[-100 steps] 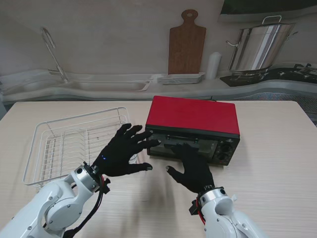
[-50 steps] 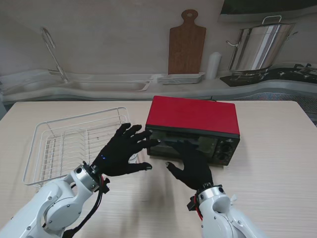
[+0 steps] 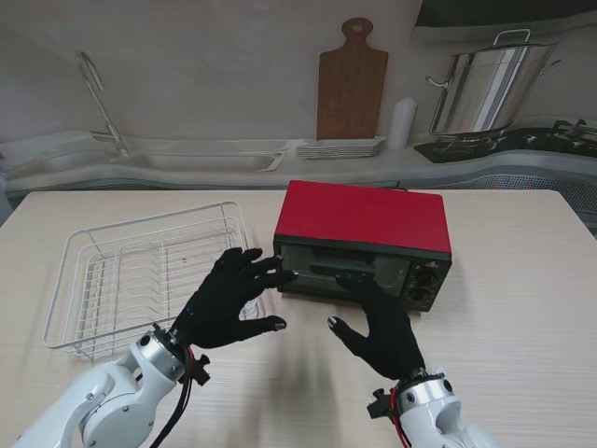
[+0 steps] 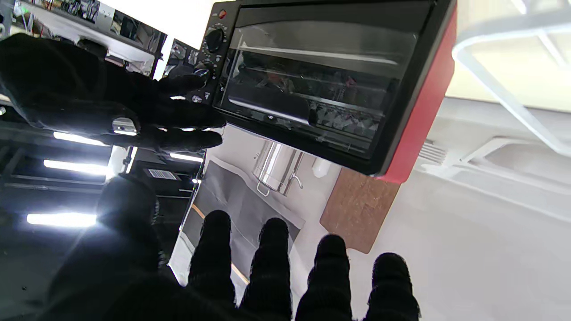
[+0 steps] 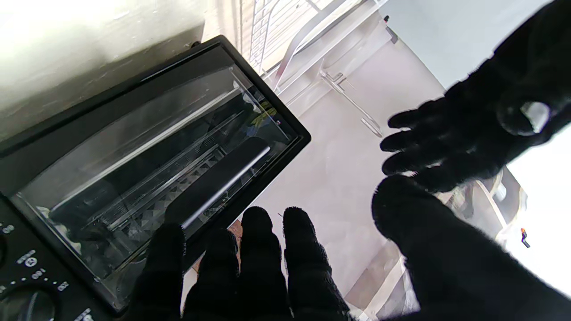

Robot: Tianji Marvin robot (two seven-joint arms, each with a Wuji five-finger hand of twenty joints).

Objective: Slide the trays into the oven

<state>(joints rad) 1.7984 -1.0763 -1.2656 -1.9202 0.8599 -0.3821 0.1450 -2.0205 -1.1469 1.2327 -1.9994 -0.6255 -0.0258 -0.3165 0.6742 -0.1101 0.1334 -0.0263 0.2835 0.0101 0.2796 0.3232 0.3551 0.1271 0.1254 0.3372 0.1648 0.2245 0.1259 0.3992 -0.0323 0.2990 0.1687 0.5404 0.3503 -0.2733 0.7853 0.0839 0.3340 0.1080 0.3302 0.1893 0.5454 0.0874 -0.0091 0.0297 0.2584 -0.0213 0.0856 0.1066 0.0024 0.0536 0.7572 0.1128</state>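
Toaster oven [image 3: 362, 245], red top, black front, sits mid-table toward the far edge; glass door [image 4: 312, 84] looks closed, and through it I read racks and what may be a tray already inside, though I cannot confirm it. No loose tray visible on the table. Left hand [image 3: 227, 297] hovers just off the oven's front left corner, fingers spread, holding nothing. Right hand [image 3: 378, 322] sits in front of the door, fingers [image 5: 263, 263] pressed together and reaching toward the door handle [image 5: 214, 187], thumb out to the side, nothing gripped; I cannot tell if the tips touch it. Risks, as I judge them: pushing on the door could shove the light oven toward the far edge if the left hand isn't bracing; two hands this close could collide. Wire dish rack [image 3: 140, 271] stands near the table's left edge, just beside the left hand, and may snag its fingers. Control knobs [image 3: 426, 285] at the right of the oven front could be bumped.
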